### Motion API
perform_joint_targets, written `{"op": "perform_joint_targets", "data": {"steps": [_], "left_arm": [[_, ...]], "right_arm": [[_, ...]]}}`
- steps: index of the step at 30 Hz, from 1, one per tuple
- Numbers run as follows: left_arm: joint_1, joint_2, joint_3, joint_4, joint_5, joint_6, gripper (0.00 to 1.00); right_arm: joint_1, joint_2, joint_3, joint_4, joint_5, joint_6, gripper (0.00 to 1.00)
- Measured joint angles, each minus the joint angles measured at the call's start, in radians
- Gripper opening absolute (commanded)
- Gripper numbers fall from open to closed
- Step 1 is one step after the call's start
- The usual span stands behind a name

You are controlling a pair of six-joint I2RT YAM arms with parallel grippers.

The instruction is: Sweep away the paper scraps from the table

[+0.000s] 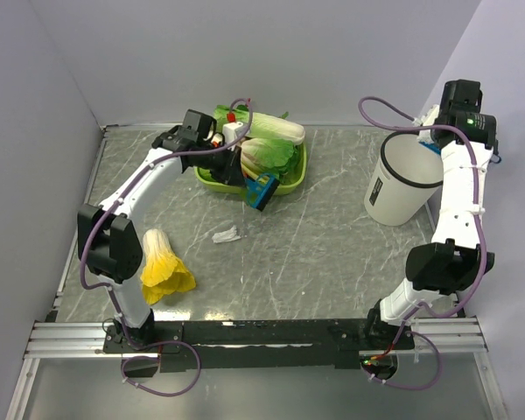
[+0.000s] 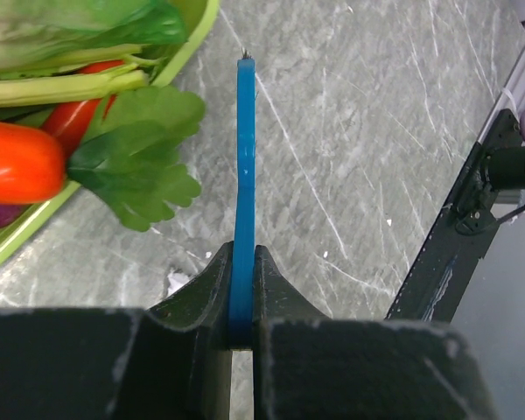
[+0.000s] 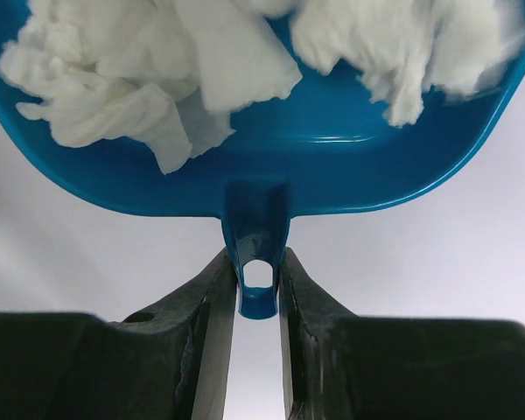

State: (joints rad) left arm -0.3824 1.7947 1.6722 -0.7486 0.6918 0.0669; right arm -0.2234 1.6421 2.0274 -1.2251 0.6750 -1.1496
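The left gripper [image 2: 242, 267] is clamped on a thin blue tool [image 2: 244, 157], held over the table [image 1: 350, 245] just beside the green tray [image 1: 290, 184] of vegetables. The right gripper [image 3: 257, 284] is clamped on the handle tab of a blue dustpan [image 3: 350, 166], raised near the white bin [image 1: 401, 188], and white paper scraps [image 3: 114, 79] are piled in the pan. A loose scrap [image 1: 226, 234] is seen lying on the table left of centre, near a yellow leafy vegetable [image 1: 162, 267].

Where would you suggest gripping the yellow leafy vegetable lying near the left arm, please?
Take the yellow leafy vegetable by its pale stalk end, coming straight down and closing across its width. It lies flat on the table; that far end is narrow and compact, while the near leaves flare wide.
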Motion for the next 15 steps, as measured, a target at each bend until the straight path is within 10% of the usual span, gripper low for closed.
{"op": "perform_joint_targets", "data": {"steps": [15], "left_arm": [[-0.016,0.0,-0.005,0.0,-0.002,0.003,0.01]], "right_arm": [[-0.002,-0.046,-0.241,0.192,0.101,-0.307,0.0]]}}
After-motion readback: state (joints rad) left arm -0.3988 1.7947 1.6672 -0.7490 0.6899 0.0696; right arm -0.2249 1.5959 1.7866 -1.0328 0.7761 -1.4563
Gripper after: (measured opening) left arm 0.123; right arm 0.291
